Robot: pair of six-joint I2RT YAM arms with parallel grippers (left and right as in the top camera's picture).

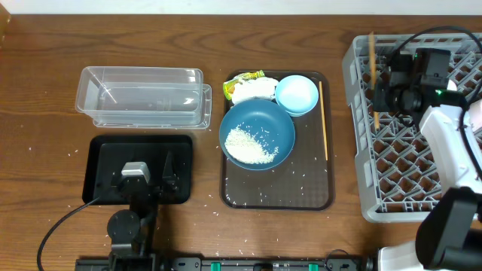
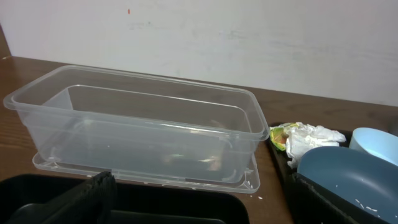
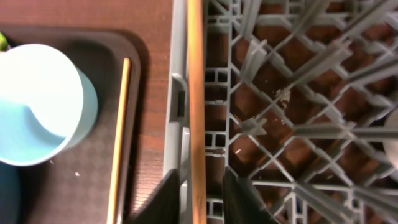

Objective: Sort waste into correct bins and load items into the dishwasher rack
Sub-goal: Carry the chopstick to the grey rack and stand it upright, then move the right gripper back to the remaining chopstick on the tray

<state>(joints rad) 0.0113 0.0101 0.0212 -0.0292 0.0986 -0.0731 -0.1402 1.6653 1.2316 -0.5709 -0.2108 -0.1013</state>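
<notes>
Right wrist: your right gripper (image 3: 202, 190), jaws slightly parted, straddles the chopstick (image 3: 196, 93) on the rim of the dishwasher rack (image 3: 178, 37); it could roll off toward frame left.

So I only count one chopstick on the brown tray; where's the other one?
Overhead, far right: the second chopstick lies along the left wall of the dishwasher rack, between the fingers of the right hand.
</notes>
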